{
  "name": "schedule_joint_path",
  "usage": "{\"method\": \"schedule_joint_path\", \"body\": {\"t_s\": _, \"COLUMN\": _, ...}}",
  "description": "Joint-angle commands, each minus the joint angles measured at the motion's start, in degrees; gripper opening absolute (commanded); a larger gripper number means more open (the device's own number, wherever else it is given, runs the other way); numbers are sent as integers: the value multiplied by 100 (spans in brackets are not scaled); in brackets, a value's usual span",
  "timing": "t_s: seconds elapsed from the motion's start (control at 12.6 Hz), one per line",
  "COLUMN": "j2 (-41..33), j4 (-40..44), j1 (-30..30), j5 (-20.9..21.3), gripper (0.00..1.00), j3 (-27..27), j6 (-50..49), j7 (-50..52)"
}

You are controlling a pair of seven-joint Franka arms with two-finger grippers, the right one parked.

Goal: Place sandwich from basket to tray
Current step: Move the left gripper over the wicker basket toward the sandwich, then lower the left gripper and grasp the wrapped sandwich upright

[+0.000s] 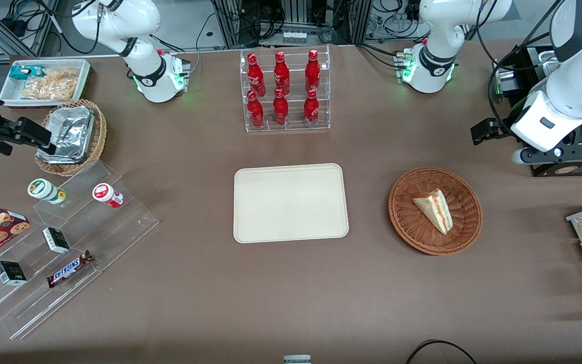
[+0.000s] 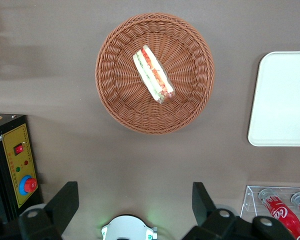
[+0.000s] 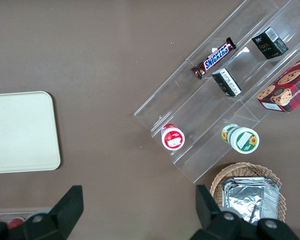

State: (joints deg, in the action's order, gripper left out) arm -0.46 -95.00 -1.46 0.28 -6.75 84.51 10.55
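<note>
pincer [image 2: 134, 202] hangs high over the brown surface [image 2: 65, 65], fingers spread wide, gripping nothing; below it the sandwich [image 2: 153, 74] lies in the middle of the basket [image 2: 115, 95], and farther off, beside the basket, sits the bare tray [image 2: 282, 100]

Hand [image 2: 132, 200] spread, high above basket [image 1: 435, 210]; bare table [image 1: 367, 202] between basket and tray [image 1: 291, 202].

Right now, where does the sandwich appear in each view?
Front view: the sandwich lies in the brown wicker basket, beside the cream tray.
Left wrist view: in the same basket, with the gripper open above the table.
Right wrist view: not in it.
Shared landmark: the cream tray.
</note>
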Motion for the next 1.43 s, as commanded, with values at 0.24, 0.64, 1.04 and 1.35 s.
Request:
{"method": "schedule_joint_path", "body": {"t_s": 0.24, "j2": 151, "j4": -150, "j1": -100, "j5": 34, "gripper": 100, "j3": 42, "j6": 153, "j7": -44}}
{"method": "schedule_joint_path", "body": {"t_s": 0.64, "j2": 231, "j4": -1238, "j1": -100, "j5": 42, "gripper": 100, "j3": 42, "j6": 1381, "j7": 17}}
{"method": "schedule_joint_path", "body": {"t_s": 1.04, "j2": 239, "j4": -2618, "j1": -109, "j5": 42, "gripper": 100, "j3": 33, "j6": 3235, "j7": 359}}
{"method": "schedule_joint_path", "body": {"t_s": 1.35, "j2": 292, "j4": -3226, "j1": -187, "j5": 42, "gripper": 100, "j3": 33, "j6": 4326, "j7": 1166}}
